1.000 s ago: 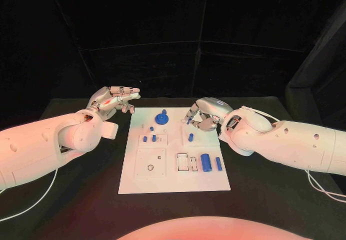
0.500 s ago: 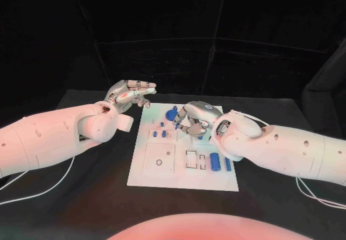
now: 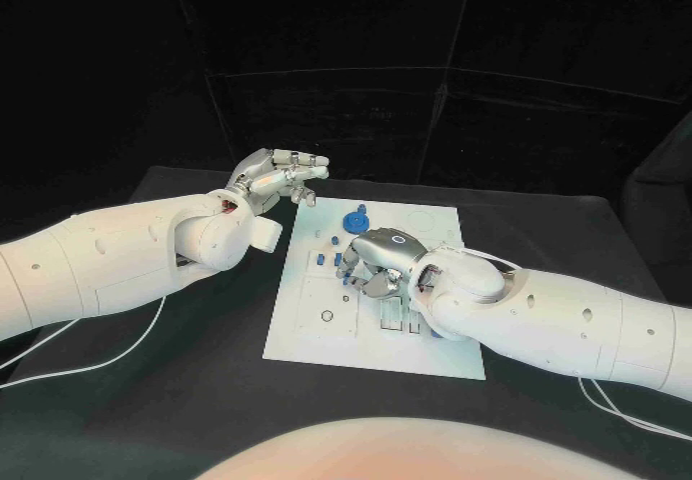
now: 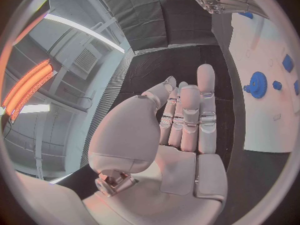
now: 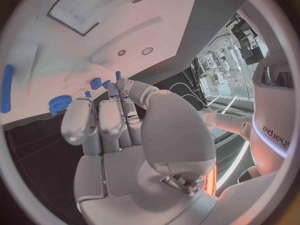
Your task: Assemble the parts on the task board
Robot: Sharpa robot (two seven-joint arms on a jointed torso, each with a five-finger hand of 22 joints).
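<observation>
The white task board (image 3: 310, 335) lies in the middle of the black table. A blue gear (image 3: 356, 221) stands near its far edge, with small blue pegs (image 3: 333, 259) just nearer to me. My right hand (image 3: 379, 263) hovers over the board's middle, fingers curled in, and seems to pinch a small blue part (image 5: 117, 76) at its fingertips. The right wrist view also has the gear (image 5: 60, 103) and a long blue cylinder (image 5: 7, 87). My left hand (image 3: 277, 177) is raised off the board's far left corner, fingers straight, holding nothing (image 4: 187, 120).
The board's near left part holds shallow recesses and a small hole (image 3: 327, 316). My right forearm (image 3: 548, 325) covers the board's near right part. White cables (image 3: 80, 368) trail over the table on both sides.
The camera has shifted. My right hand has come from the board's far edge, right of the gear, to over its middle. The left hand stays raised by the far left corner.
</observation>
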